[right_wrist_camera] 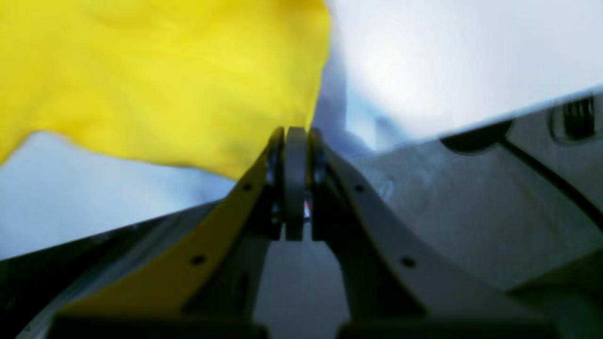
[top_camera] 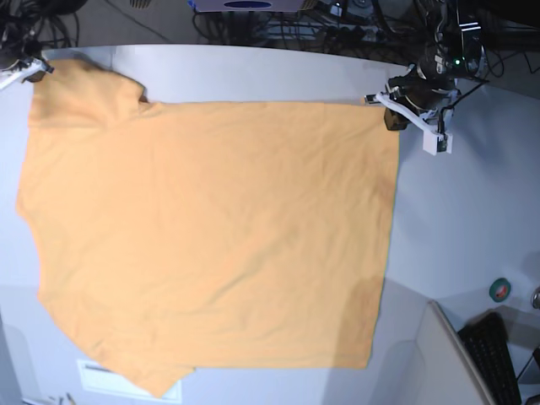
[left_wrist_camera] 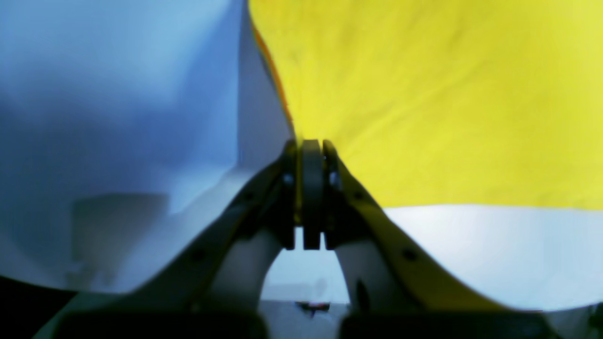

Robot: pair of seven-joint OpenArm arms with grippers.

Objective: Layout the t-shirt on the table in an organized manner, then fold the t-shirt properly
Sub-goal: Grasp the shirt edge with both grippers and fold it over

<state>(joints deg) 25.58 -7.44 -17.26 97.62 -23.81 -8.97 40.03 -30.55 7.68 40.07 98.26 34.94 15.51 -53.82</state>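
Observation:
The orange-yellow t-shirt (top_camera: 211,236) lies spread wide over the light-grey table (top_camera: 472,211), with one sleeve at the far left. My left gripper (top_camera: 390,116) is shut on the shirt's far right corner; in the left wrist view the jaws (left_wrist_camera: 311,146) pinch the yellow cloth (left_wrist_camera: 447,94). My right gripper (top_camera: 34,69) is shut on the far left sleeve edge; in the right wrist view its jaws (right_wrist_camera: 294,134) pinch the cloth (right_wrist_camera: 165,70). The shirt's near edge hangs close to the table's front.
A green tape roll (top_camera: 502,289) lies at the right edge. A black keyboard (top_camera: 494,354) and a slanted grey panel (top_camera: 430,354) stand at the near right. Cables and equipment (top_camera: 295,17) line the far edge. A white label (top_camera: 110,377) lies by the shirt's near edge.

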